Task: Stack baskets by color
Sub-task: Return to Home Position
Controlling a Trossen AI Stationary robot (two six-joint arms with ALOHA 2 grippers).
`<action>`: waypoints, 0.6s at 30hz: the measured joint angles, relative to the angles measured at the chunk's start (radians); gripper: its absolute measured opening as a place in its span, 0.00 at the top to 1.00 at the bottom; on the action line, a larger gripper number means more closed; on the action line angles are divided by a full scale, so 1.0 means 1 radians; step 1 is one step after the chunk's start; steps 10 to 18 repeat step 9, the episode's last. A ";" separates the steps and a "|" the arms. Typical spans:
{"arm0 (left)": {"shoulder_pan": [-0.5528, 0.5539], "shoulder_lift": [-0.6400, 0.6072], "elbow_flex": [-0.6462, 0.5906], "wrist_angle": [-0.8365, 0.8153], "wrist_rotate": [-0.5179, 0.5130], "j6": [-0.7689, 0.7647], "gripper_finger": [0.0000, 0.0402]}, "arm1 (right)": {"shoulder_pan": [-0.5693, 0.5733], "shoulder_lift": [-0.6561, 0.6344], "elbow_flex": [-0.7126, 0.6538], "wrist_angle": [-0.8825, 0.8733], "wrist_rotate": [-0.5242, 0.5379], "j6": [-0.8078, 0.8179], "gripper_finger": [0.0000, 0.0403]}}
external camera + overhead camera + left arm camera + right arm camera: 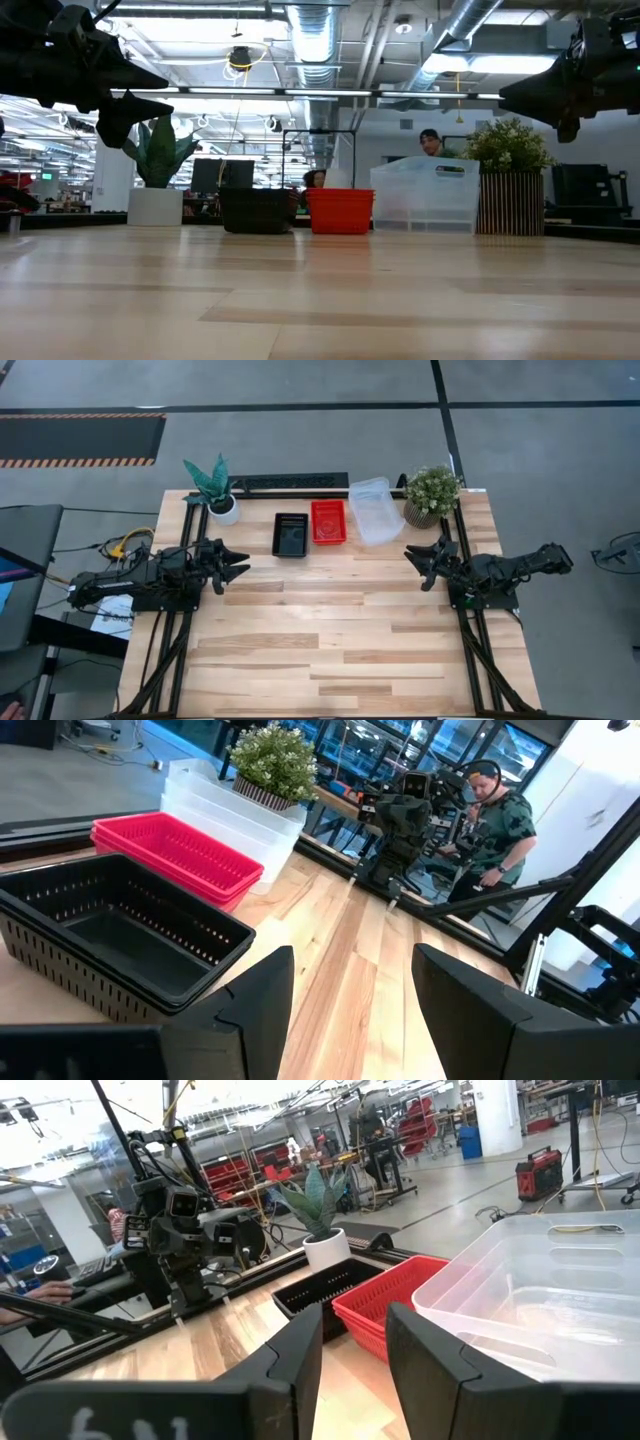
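Three stacks of baskets stand in a row on the table's far part: black mesh baskets (290, 534) at the left, red mesh baskets (328, 522) in the middle, clear see-through baskets (374, 510) at the right. Each stack rests on its bottom. My left gripper (240, 565) hovers open above the table's left edge, pointing level toward the right. My right gripper (415, 560) hovers open above the right edge, pointing level toward the left. Nothing is between either pair of fingers (350, 1010) (355, 1345).
A spiky green plant in a white pot (215, 492) stands at the far left corner, a bushy plant in a ribbed pot (430, 495) at the far right. A dark frame runs along the table's sides. People show in the room beyond (495, 820).
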 joint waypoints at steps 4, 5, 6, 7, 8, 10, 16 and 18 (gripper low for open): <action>0.000 0.000 0.000 0.000 0.000 0.000 0.52 | 0.000 0.000 0.000 0.000 0.000 0.000 0.67; 0.000 0.000 0.000 0.000 0.000 0.000 0.52 | 0.000 0.000 0.000 0.000 0.000 0.000 0.67; 0.000 0.000 0.000 0.000 0.000 0.000 0.52 | 0.000 0.000 0.000 0.000 0.000 0.000 0.67; 0.000 0.000 0.000 0.000 0.000 0.000 0.52 | 0.000 0.000 0.000 0.000 0.000 0.000 0.67; 0.000 0.000 0.000 0.000 0.000 0.000 0.52 | 0.000 0.000 0.000 0.000 0.000 0.000 0.67; 0.000 0.000 0.000 0.000 0.000 0.000 0.52 | 0.000 0.000 0.000 0.000 0.000 0.000 0.67; 0.000 0.000 0.000 0.000 0.000 0.000 0.52 | 0.000 0.000 0.000 0.000 0.000 0.000 0.67; 0.000 0.000 0.000 0.000 0.000 0.000 0.52 | 0.000 0.000 0.000 0.000 0.000 0.000 0.67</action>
